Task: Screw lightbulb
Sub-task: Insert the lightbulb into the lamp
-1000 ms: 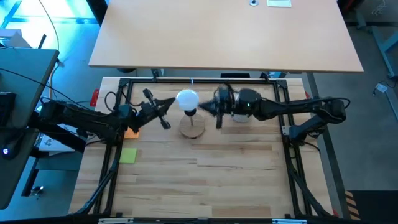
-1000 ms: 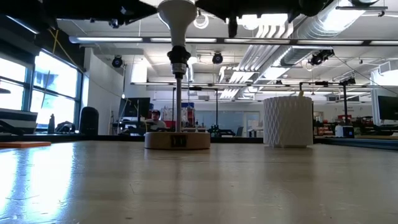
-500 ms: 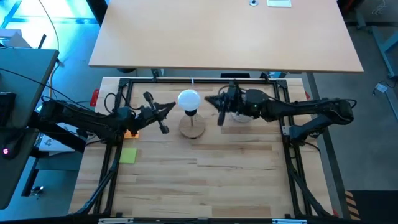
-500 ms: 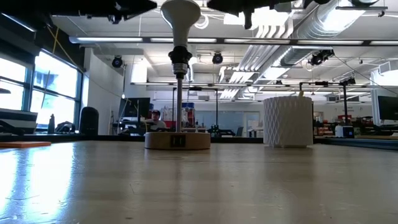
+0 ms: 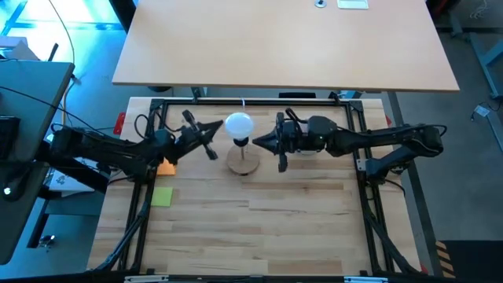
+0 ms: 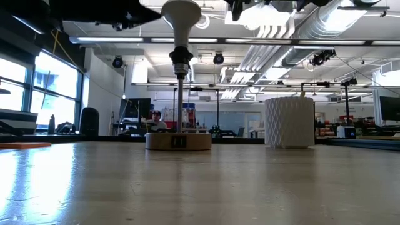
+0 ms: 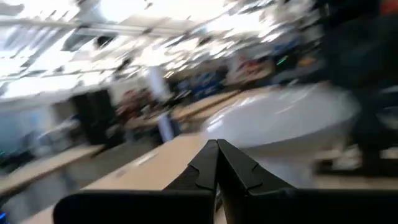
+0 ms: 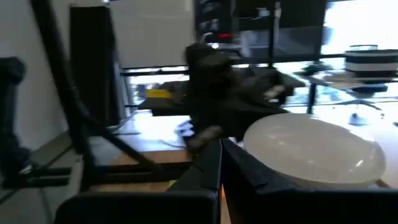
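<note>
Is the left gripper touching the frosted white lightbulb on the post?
Apart. The high view shows bare table between the shut left gripper and the lightbulb.

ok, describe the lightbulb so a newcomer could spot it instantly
Start at the wooden table; near its far edge sits a round wooden base with an upright post. The lightbulb tops that post, between both grippers: a frosted white globe, unlike the ribbed white cup beside it.

The lightbulb (image 5: 238, 125) is seen as a white frosted globe tapering to a narrower pale neck (image 6: 179, 37). It is held upright, globe uppermost, neck seated in the dark socket (image 6: 179, 59) atop a thin vertical post. It is positioned toward the table's far middle, raised well above the tabletop. No contact with either gripper is observed.
</note>
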Controlling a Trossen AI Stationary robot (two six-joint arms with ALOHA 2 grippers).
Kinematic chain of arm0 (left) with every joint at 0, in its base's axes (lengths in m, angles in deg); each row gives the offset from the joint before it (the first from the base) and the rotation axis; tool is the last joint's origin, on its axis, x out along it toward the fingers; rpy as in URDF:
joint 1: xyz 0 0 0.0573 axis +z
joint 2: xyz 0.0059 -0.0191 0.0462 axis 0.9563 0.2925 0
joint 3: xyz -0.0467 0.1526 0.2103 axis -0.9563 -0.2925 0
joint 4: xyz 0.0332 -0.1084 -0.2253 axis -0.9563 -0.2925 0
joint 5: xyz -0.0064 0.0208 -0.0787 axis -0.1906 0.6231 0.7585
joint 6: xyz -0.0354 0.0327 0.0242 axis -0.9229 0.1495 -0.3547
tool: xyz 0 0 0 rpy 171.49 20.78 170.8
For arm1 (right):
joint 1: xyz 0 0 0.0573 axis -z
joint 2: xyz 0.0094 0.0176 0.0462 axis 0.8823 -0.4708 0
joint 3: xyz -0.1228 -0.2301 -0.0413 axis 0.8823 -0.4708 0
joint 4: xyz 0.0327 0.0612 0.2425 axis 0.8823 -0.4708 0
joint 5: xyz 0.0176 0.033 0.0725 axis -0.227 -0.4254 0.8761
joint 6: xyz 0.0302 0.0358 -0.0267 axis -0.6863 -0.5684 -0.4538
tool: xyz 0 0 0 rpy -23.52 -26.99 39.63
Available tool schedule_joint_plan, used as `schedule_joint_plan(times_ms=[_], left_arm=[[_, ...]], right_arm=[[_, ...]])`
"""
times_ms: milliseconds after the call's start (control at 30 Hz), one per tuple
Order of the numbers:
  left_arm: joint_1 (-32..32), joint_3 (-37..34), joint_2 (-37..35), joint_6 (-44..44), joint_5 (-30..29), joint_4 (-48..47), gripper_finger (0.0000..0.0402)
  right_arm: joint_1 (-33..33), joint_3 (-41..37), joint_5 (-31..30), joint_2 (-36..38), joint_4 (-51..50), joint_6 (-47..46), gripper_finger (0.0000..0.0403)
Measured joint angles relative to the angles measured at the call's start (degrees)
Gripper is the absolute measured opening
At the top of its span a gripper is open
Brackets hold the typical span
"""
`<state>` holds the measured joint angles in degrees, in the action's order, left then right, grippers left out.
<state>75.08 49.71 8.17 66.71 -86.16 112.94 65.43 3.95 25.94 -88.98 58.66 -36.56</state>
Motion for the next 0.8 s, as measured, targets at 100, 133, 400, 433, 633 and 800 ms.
schedule_joint_plan(times_ms=[100, 133, 400, 433, 633, 800], left_arm=[[0.99, 0.00, 0.04, -1.14, -3.32, -1.11, 0.0000], [0.92, 0.00, -0.02, -1.16, -3.78, -0.87, 0.0000], [-3.97, 0.00, -0.46, 2.98, 0.07, 1.60, 0.0000], [-4.58, 0.00, -0.44, 2.97, 0.87, 2.85, 0.0000], [-5.34, 0.04, 0.92, 0.67, 7.07, 8.75, 0.0000], [-2.59, 0.06, 3.95, -1.94, 5.44, 8.89, 0.0000]], right_arm=[[-1.24, 0.00, 1.38, 0.41, -1.46, 2.44, 0.0000], [-1.73, 0.00, 1.14, 0.73, -2.39, 3.87, 0.0000], [-3.77, 0.01, -22.99, 5.80, -9.01, 6.69, 0.0000], [-3.39, 0.02, -26.48, 5.88, -8.98, 5.81, 0.0000], [0.95, 0.02, -20.07, 2.96, -6.60, 0.61, 0.0000], [1.33, 0.00, -7.80, -0.03, -1.83, -1.57, 0.0000]])
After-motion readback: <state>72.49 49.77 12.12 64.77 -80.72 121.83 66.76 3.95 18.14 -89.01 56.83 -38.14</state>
